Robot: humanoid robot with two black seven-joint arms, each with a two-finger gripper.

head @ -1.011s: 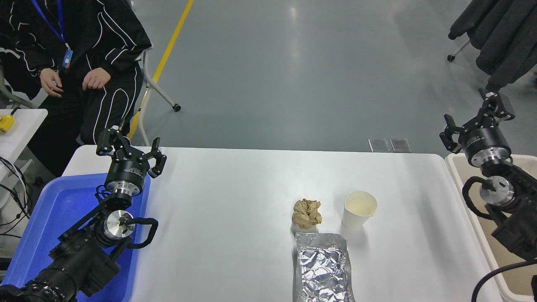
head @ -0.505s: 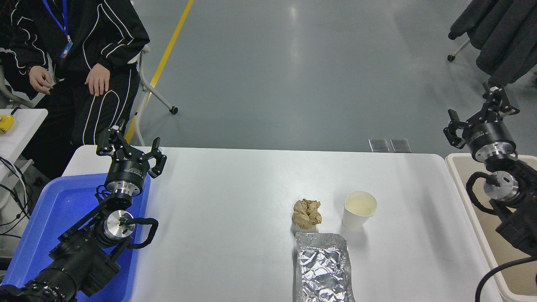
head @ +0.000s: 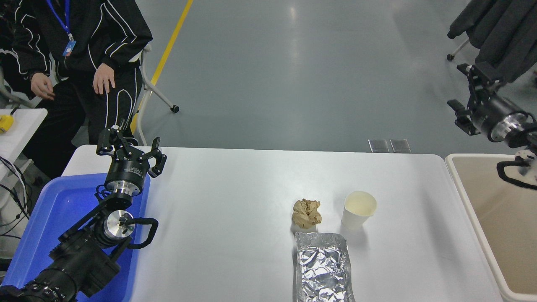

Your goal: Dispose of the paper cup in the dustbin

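The paper cup stands upright and empty on the white table, right of centre. The beige dustbin stands off the table's right edge, its deep tan inside showing. My right gripper is open and empty. It hangs high at the right edge, above the dustbin's far end and far from the cup. My left gripper is open and empty, parked at the lower left over the blue tray's far corner.
A crumpled brown paper ball lies just left of the cup. A silver foil tray lies in front of both. A blue tray sits under my left arm. A person sits at the top left. Dark coats hang at the top right.
My right arm has risen and swung to the right, uncovering most of the dustbin. The person at the top left has shifted their hands. The cup and my left arm have not moved.
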